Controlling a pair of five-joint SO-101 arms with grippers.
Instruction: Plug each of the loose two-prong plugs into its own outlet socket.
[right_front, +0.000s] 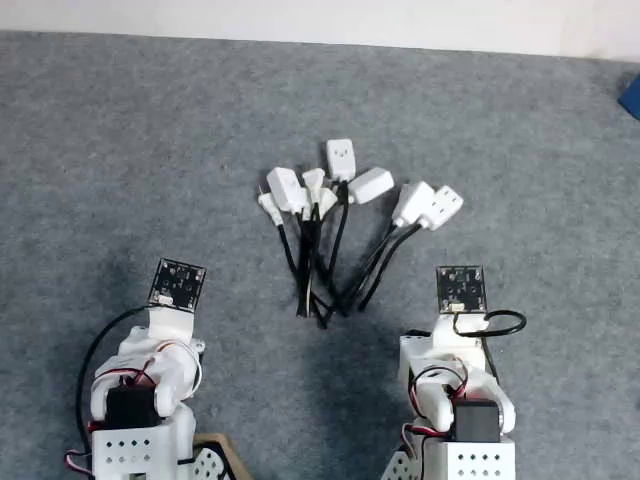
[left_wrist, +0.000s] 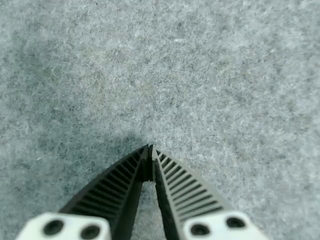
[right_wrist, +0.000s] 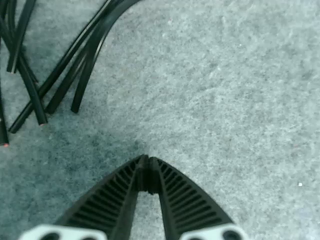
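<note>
As neither arm had yet engaged the work, the left black ribbed gripper (left_wrist: 150, 149) hung over the bare grey felt mat (right_front: 140, 140), fingers together on nothing. The right black ribbed gripper (right_wrist: 148, 159) was likewise closed and empty, near the thin black cords' (right_wrist: 75, 65) cut ends. Beyond, midway between the arms, the white plastic plugs and sockets (right_front: 350, 190) lay fanned out. They appeared unmated and, in my judgement, within either arm's reach.

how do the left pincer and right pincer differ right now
The left pincer points at plain grey carpet; the right pincer has loose ends of the black cords lying just ahead. The left pincer, on the left arm, sits left of the plug bundle; the right pincer, on the right arm, sits right of it. Shared: both are shut, empty, with black ribbed fingers.
</note>
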